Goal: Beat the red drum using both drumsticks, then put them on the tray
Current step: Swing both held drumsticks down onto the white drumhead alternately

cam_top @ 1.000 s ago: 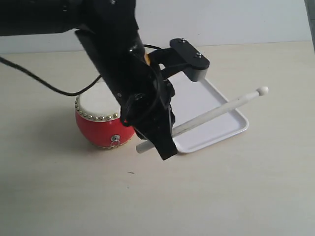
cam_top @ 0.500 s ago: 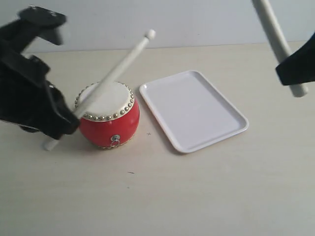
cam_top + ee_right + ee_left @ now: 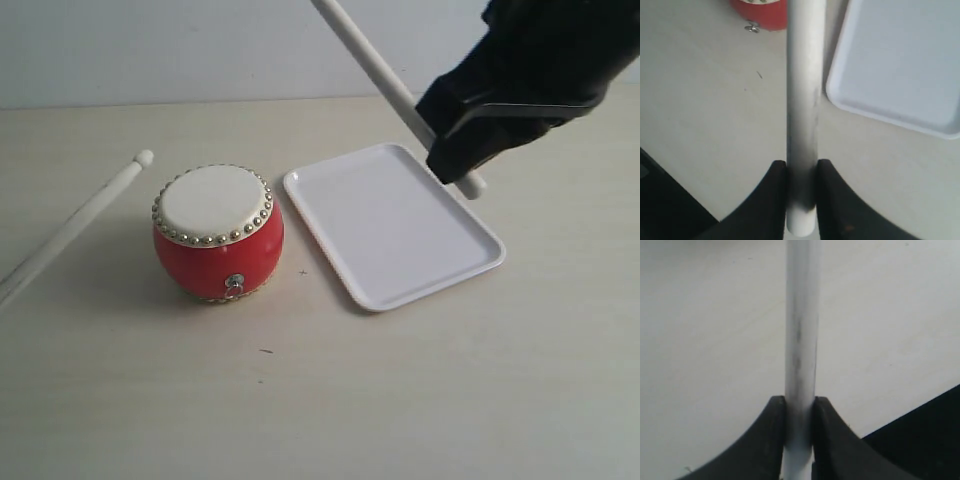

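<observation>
The red drum (image 3: pixel 218 238) stands upright on the table, left of the white tray (image 3: pixel 455 272); its lower red side (image 3: pixel 762 14) and the tray (image 3: pixel 900 65) also show in the right wrist view. One drumstick (image 3: pixel 75 225) slants in from the left edge, its bead tip just left of the drum; my left gripper (image 3: pixel 800 407) is shut on that drumstick (image 3: pixel 801 330) and lies outside the exterior view. My right gripper (image 3: pixel 455 150) hangs above the tray's far right, shut on the other drumstick (image 3: pixel 375 65), whose tip runs off the top. My right gripper (image 3: pixel 801 170) clamps the drumstick (image 3: pixel 804 90) near its butt.
The pale wooden table (image 3: pixel 320 400) spreads in front of the drum and tray. A white wall (image 3: pixel 180 50) runs behind the table's far edge. The right arm's black body (image 3: pixel 550 50) fills the upper right corner above the tray.
The left arm has drawn back out of the exterior view, its stick swinging off the drum skin to the drum's left. The right arm has moved in over the tray's far right.
</observation>
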{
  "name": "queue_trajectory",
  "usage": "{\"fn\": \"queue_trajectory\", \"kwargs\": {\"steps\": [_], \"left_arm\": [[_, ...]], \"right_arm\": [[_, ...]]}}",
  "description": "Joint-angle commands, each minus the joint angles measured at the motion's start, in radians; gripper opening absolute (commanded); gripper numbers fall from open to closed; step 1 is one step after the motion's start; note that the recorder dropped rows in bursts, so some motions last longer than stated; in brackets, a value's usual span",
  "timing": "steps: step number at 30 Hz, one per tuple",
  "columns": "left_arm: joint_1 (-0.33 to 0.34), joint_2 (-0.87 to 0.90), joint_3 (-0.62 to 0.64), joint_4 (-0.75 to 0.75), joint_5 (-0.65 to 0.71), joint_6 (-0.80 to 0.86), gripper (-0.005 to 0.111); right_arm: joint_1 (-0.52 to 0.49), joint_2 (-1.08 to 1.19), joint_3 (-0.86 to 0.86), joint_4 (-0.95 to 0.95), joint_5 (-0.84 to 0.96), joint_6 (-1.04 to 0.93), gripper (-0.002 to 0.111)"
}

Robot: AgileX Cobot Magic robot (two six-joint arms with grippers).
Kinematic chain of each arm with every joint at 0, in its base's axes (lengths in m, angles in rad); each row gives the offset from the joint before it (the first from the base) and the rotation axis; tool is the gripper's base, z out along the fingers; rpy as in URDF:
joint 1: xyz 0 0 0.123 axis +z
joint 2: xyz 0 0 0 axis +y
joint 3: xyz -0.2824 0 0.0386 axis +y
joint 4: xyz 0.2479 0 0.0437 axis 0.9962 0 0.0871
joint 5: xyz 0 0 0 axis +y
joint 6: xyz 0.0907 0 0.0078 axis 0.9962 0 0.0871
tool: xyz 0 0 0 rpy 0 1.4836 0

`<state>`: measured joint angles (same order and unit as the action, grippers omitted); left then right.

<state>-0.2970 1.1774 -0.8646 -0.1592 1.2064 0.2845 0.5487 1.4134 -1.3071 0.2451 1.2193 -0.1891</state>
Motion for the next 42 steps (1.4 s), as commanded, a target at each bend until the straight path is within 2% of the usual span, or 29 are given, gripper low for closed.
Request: {"fn": "queue_trajectory", "kwargs": {"steps": [1, 3, 8, 12, 18, 22, 26, 35, 42], "left_arm": [[0.018, -0.059, 0.115, -0.056, -0.17, -0.009, 0.0], [0.018, -0.105, 0.203, -0.114, -0.325, -0.009, 0.0], [0.018, -0.122, 0.265, -0.094, -0.366, -0.009, 0.0], [0.018, -0.12, 0.27, -0.053, -0.479, -0.059, 0.0], [0.018, -0.053, 0.27, -0.038, -0.441, -0.053, 0.0], [0.018, -0.053, 0.27, -0.043, -0.441, -0.053, 0.0], [0.018, -0.053, 0.27, -0.047, -0.441, -0.053, 0.0], [0.018, -0.053, 0.27, -0.047, -0.439, -0.044, 0.0], [0.018, -0.053, 0.268, -0.073, -0.437, -0.018, 0.0]], "right_arm": [[0.081, 0.07, -0.023, -0.025, 0.002, 0.037, 0.0], [0.103, 0.116, -0.023, 0.019, 0.002, 0.037, 0.0], [0.103, 0.163, -0.023, 0.085, 0.002, 0.064, 0.0], [0.103, 0.17, 0.046, 0.105, 0.002, 0.083, 0.0], [0.173, 0.26, 0.044, 0.13, 0.002, 0.105, 0.0], [0.173, 0.248, 0.023, 0.115, 0.002, 0.113, 0.0], [0.173, 0.23, -0.07, 0.105, 0.002, 0.131, 0.0], [0.173, 0.383, 0.04, 0.079, 0.002, 0.149, 0.0], [0.173, 0.313, -0.088, 0.093, 0.002, 0.149, 0.0]]}}
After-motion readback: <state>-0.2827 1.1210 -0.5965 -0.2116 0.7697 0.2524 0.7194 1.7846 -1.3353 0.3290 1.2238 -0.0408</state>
